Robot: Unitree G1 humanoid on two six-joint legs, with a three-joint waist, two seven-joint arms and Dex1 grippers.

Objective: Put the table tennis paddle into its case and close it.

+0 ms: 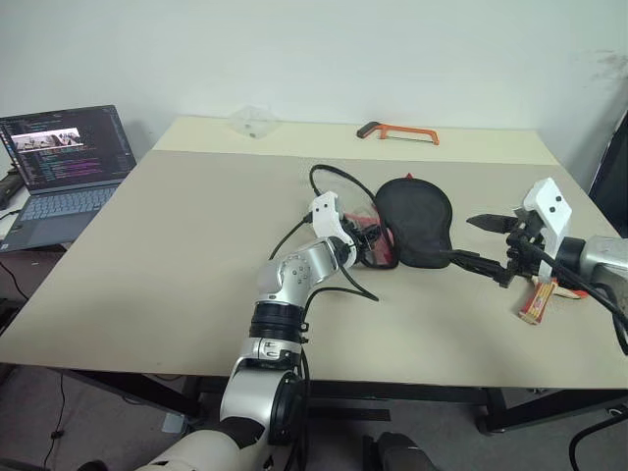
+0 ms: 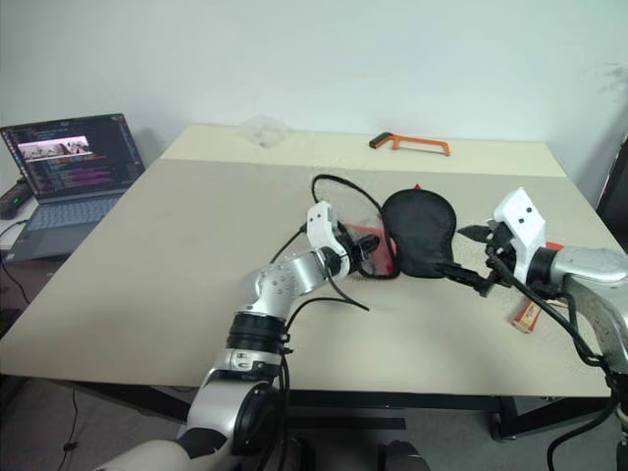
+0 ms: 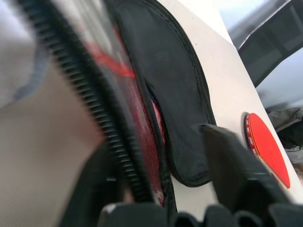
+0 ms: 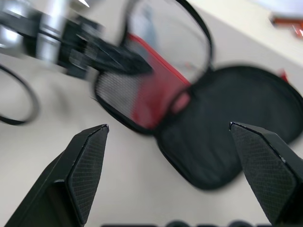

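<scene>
on our beige surface (image 1: 177,255) the soft black case (image 1: 417,221) lies unzipped, clear flap raised at our left end effector (image 1: 368,240), spread. right end effector (image 1: 481,240) spread wide beside it. red paddle (image 3: 267,149) beyond; orange hacksaw (image 1: 397,131) far back.

No legible text, label, brand, number or sign is present. The laptop (image 1: 65,157) at the far left of the scene displays coloured lines of text on a dark screen; the characters are too small to read. The case (image 1: 412,221) on the surface shows no readable logo. The small reddish paddle handle at the near right carries no readable print.
</scene>
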